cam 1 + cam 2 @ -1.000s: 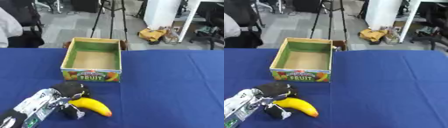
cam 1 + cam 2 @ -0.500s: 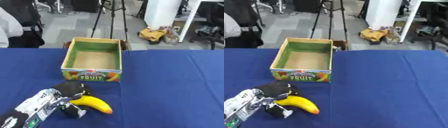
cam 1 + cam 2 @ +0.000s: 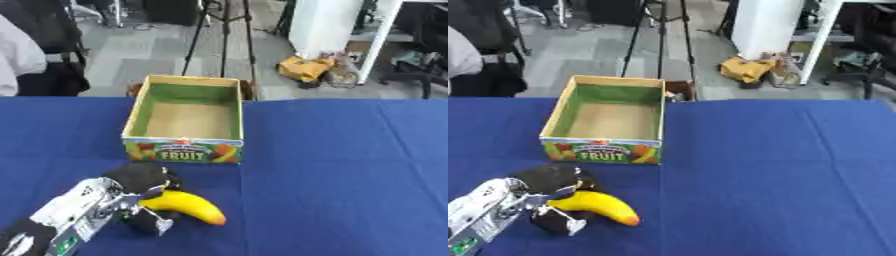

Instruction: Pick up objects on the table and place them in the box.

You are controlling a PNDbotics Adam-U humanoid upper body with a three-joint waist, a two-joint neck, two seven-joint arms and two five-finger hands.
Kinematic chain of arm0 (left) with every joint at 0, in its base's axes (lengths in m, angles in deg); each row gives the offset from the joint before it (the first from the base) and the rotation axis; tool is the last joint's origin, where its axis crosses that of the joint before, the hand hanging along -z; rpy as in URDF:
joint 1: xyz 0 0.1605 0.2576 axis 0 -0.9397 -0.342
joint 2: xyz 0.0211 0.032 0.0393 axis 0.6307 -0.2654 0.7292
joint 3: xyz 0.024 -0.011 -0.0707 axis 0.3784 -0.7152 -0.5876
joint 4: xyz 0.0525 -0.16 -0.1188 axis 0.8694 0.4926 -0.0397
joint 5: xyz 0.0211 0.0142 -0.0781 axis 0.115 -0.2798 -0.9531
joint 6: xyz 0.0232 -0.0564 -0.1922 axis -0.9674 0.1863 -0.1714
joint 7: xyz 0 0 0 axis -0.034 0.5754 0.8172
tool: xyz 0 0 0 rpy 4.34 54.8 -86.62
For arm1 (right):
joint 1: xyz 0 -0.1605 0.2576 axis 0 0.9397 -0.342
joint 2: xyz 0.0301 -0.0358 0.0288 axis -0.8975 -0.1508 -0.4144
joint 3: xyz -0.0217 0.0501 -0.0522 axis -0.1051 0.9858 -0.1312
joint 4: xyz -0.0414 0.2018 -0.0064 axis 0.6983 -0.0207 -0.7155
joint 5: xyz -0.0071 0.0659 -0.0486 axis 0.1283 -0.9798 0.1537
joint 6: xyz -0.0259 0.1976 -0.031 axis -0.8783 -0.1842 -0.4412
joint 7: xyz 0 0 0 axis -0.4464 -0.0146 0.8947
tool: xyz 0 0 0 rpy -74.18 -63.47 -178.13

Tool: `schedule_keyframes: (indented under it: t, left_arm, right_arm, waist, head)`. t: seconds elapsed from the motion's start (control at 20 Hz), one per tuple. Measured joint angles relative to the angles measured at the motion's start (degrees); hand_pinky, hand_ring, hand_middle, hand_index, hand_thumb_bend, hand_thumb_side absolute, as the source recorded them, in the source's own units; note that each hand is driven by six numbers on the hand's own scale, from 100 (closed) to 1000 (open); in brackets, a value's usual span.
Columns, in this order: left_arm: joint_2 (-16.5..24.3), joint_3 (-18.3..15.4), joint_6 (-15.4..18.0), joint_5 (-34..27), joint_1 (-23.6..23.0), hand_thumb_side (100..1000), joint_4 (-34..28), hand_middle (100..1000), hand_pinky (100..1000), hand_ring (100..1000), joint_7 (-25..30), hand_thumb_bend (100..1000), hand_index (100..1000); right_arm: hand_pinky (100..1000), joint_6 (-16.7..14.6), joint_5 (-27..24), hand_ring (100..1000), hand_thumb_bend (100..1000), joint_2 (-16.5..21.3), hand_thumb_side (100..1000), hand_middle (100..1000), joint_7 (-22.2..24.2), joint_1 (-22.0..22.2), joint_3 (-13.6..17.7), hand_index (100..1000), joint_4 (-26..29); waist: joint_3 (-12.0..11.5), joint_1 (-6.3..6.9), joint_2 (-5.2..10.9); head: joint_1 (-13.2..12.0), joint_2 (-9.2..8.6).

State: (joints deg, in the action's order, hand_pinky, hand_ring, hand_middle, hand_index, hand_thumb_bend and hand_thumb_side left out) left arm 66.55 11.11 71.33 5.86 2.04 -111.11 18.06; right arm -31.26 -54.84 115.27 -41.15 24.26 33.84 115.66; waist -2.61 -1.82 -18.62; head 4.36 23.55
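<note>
One banana point(image 3: 185, 207), yellow with an orange-red tip, is seen against the blue tablecloth point(image 3: 350, 165) just in front of the fruit box point(image 3: 186, 121), slightly to that box's left, its tip pointing away to the right. Left hand point(image 3: 138, 189), black with silver parts, comes in from the lower left corner and is curled round the banana's near end, fingers over the top and thumb beneath, so the fruit is grasped; whether it is already lifted clear of the cloth cannot be told. Fruit box: cardboard, green inner walls, bare brown floor, printed front panel reading FRUIT; open at the top and holding nothing visible. Right hand: not seen in either view. Beyond the box, off the table: tripod legs point(image 3: 220, 35), a white pillar point(image 3: 328, 25), and a yellow bag point(image 3: 306, 68) on the floor. Step in hand, by judgement: the grasp of the banana is made and the carry to the box is not yet done. Next move calls for raising the fruit above the box's front wall, bringing it forward over the open interior, and releasing it there.
</note>
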Motion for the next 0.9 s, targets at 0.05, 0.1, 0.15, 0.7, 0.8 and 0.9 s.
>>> schedule_keyframes:
  t: [0.05,0.1,0.15,0.7,0.8,0.9]
  left_arm:
    - [0.0,0.0,-0.08,0.0,0.0,364,0.0,688,350,595,-0.01,100,789]
    - [0.0,0.0,-0.18,0.0,0.0,363,0.01,686,348,593,-0.07,100,788]
    - [0.0,0.0,-0.25,0.0,-0.01,360,0.01,682,344,589,-0.12,100,785]
    - [0.04,0.04,-1.27,0.68,-0.11,350,-0.12,669,332,580,0.25,100,773]
    - [0.1,0.05,-1.53,0.8,-0.19,354,-0.43,669,332,580,0.72,100,772]
    - [0.26,0.06,-1.75,0.82,-0.28,356,-0.79,669,332,580,1.27,100,772]
  right_arm:
    - [749,0.0,0.0,853,100,0.0,968,610,0.0,0.0,0.0,820,0.0]
    - [749,0.0,0.0,853,100,0.0,968,610,0.0,0.0,0.0,820,0.0]
    - [749,0.0,0.0,853,100,0.0,968,610,0.0,0.0,0.0,820,0.0]
    - [749,0.06,0.0,853,100,0.0,969,611,-0.06,0.23,0.0,820,0.0]
    - [749,0.08,0.0,853,100,0.0,969,611,-0.08,0.3,0.0,820,0.0]
    - [749,0.1,-0.02,853,100,0.0,969,611,-0.1,0.39,0.0,820,0.0]
  waist:
    - [0.0,0.0,0.0]
    - [0.0,0.0,0.0]
    - [-0.01,0.0,0.0]
    - [-0.17,0.22,0.31]
    - [-0.2,0.29,0.32]
    - [-0.2,0.35,0.4]
  head:
    - [-0.02,0.0]
    - [-0.03,0.0]
    - [-0.03,0.0]
    - [-0.04,0.0]
    - [-0.04,0.01]
    - [-0.04,0.03]
